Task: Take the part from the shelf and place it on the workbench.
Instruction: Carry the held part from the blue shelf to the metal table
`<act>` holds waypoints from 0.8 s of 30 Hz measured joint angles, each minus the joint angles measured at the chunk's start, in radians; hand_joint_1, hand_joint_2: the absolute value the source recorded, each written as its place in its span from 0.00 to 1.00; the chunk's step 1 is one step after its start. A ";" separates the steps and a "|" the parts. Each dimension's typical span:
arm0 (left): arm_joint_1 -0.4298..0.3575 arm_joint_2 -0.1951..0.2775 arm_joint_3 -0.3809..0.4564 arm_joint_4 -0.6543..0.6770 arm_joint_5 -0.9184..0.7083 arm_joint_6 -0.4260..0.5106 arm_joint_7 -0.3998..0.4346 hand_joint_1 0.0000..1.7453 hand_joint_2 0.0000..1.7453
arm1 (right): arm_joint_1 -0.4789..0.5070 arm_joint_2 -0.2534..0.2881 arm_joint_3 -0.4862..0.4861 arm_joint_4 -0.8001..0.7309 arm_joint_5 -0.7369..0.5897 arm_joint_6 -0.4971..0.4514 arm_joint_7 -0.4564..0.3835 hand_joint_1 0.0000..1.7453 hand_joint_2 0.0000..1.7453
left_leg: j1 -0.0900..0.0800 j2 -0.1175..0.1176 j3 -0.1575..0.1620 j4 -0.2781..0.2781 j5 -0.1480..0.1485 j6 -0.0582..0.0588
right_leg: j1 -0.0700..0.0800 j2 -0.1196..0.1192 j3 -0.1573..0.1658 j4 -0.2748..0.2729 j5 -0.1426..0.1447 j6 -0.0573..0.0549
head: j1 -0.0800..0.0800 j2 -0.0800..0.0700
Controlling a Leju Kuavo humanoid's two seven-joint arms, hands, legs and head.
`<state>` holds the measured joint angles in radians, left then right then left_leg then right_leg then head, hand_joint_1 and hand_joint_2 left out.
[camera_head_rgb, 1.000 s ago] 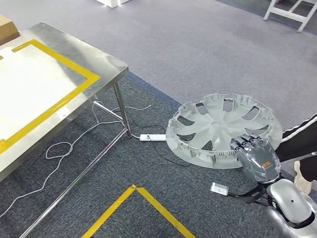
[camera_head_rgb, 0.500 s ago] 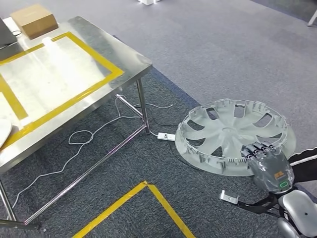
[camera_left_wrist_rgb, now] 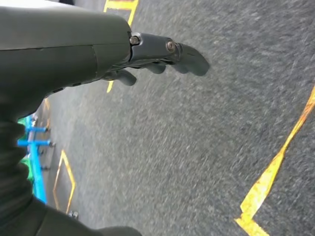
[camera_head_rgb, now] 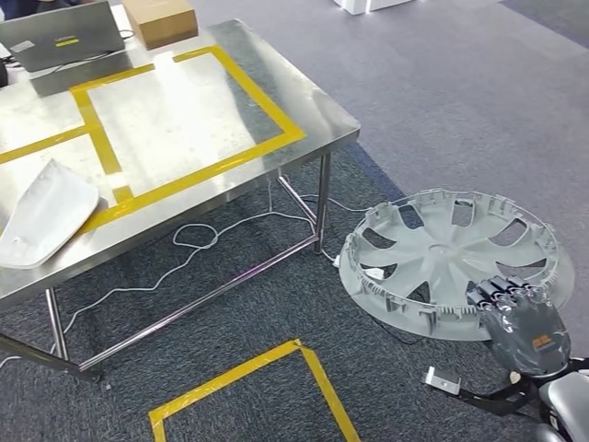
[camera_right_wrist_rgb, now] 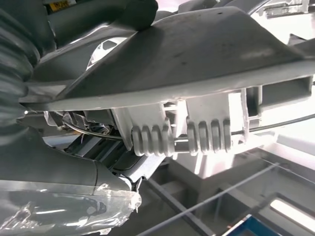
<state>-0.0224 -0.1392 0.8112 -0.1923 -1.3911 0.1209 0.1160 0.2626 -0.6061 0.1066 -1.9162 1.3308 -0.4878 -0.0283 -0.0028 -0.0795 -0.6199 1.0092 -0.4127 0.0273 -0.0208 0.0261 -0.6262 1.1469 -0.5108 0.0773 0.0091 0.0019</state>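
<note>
Steel surface (camera_head_rgb: 306, 106) w/ yellow tape ahead-left. Right hand (camera_head_rgb: 522, 318) fingers grip hubcap (camera_head_rgb: 455, 258) by near rim, held flat over carpet. Left hand (camera_left_wrist_rgb: 111, 49) holds nothing, fingers apart. Risk: one-edge grip, cap may tip/slip.

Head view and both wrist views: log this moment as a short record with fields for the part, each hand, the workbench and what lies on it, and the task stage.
part: grey wheel cover, held by its rim, roughly level above the carpet
right hand: right hand grips the near rim of the wheel cover
left hand: left hand holds nothing, fingers loosely extended over carpet
workbench: steel workbench with yellow tape outlines, ahead and to the left
on workbench: white panel, cardboard box, laptop
stage: part in hand, not yet on the bench
</note>
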 joint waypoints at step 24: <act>0.002 0.003 0.001 0.000 -0.001 -0.009 0.005 0.00 1.00 | 0.041 0.000 -0.043 -0.030 0.002 0.002 -0.007 1.00 1.00 | -0.011 0.081 -0.002 -0.003 0.000 0.003 | 0.013 -0.051 0.035 -0.002 -0.066 -0.010 | -0.004 0.000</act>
<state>-0.0206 -0.1359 0.8126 -0.1923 -1.3919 0.1115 0.1205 0.3033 -0.6058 0.0633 -1.9460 1.3329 -0.4860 -0.0354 -0.0140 0.0012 -0.6221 1.0064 -0.4128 0.0308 -0.0075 -0.0253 -0.5908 1.1449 -0.5766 0.0669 0.0054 0.0019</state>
